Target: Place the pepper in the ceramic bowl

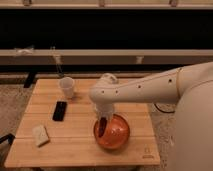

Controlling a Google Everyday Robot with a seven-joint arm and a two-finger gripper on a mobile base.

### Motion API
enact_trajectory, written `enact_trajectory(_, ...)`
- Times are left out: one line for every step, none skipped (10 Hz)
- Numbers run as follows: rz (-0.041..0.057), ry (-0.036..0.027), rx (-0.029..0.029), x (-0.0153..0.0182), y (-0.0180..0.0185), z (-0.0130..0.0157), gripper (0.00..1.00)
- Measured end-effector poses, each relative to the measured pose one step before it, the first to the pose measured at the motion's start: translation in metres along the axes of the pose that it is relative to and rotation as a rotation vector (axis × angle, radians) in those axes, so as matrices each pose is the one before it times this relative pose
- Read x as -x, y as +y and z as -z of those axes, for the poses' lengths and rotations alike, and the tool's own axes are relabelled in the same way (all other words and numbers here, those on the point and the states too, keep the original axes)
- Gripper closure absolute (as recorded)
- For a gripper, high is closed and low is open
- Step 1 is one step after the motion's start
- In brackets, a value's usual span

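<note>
One gripper (103, 122) holds the pepper (102, 126) closed between its fingers, just inside the ceramic bowl's (119, 136) left rim; release remains.

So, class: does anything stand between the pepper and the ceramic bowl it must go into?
Nothing visible does. The gripper hangs at the ceramic bowl, with the pepper over its left inner side. The white cup and black phone sit well away to the left.
</note>
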Motion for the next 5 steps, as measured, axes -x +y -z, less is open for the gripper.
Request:
enact_trajectory(0.00149,-0.00557,-0.00274,0.00193,-0.00178,-0.00002,0.20)
enact_trajectory(0.00305,0.00090,0.00072,-0.00047,0.00193,-0.00012,0.20)
enact_trajectory(-0.00033,0.00072,0.00072,-0.00029,0.00024,0.00002,0.20)
enact_trajectory(-0.00158,0.00005,-0.00021,0.00011,-0.00080,0.00001,0.20)
enact_trajectory(0.00127,0.00003,-0.00001,-0.00008,0.00057,-0.00006,0.20)
